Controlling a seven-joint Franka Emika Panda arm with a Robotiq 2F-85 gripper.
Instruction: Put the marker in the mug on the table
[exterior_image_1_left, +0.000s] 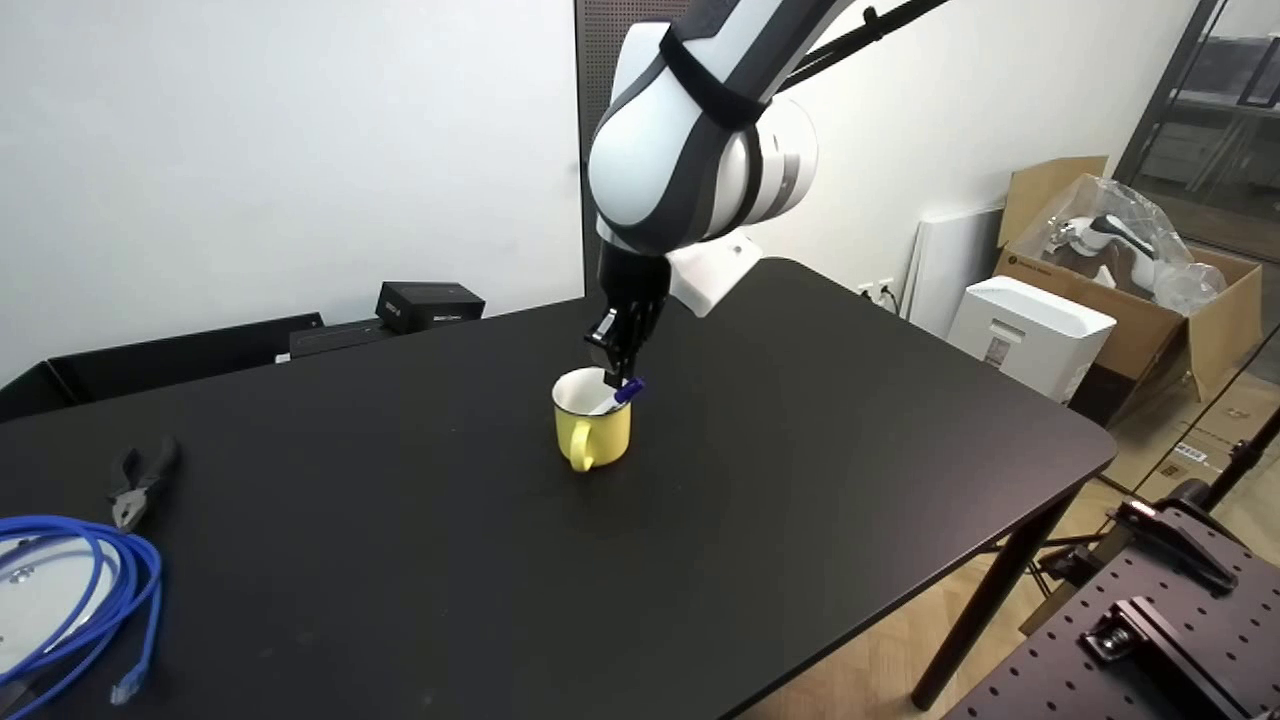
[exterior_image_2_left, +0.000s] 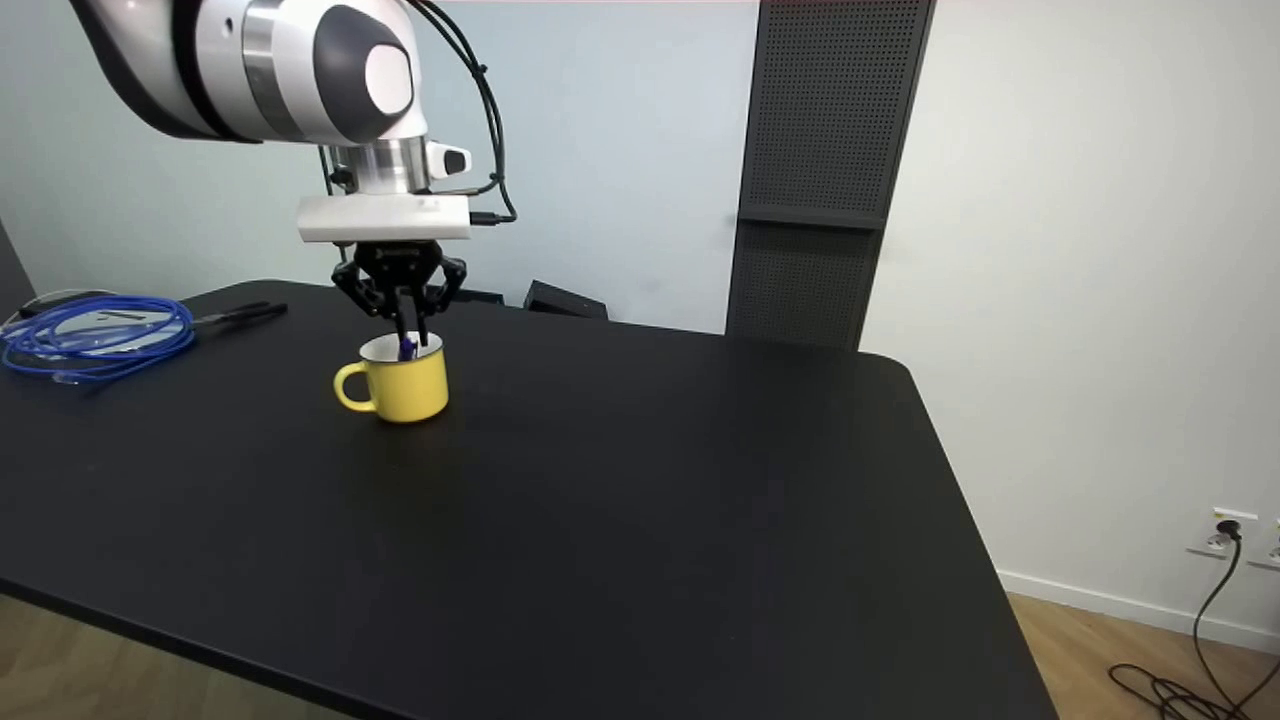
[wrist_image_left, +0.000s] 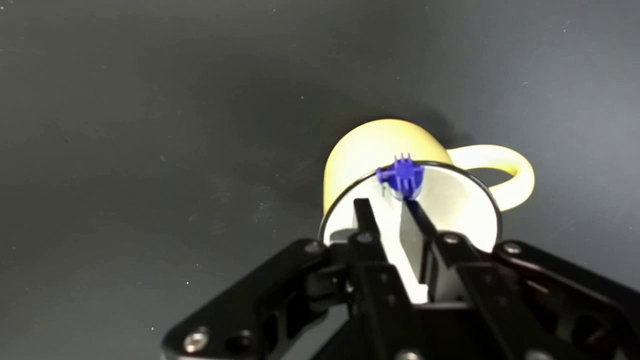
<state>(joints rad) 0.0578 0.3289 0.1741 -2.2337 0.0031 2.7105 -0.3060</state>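
A slim, blue-capped white marker is leaning inside a squat yellow mug.
Over it, a black two-fingered gripper is hovering narrowly parted, seemingly holding nothing: likely the release, next needing a straight lift.

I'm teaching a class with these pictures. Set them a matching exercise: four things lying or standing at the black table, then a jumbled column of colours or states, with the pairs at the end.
Things
1. marker
2. mug
3. cable
4. pliers

Colours or states
A. yellow outside, white inside
B. metal tip, dark handles
C. tilted, partly inside the mug
D. blue and coiled

Pairs: 1-C; 2-A; 3-D; 4-B
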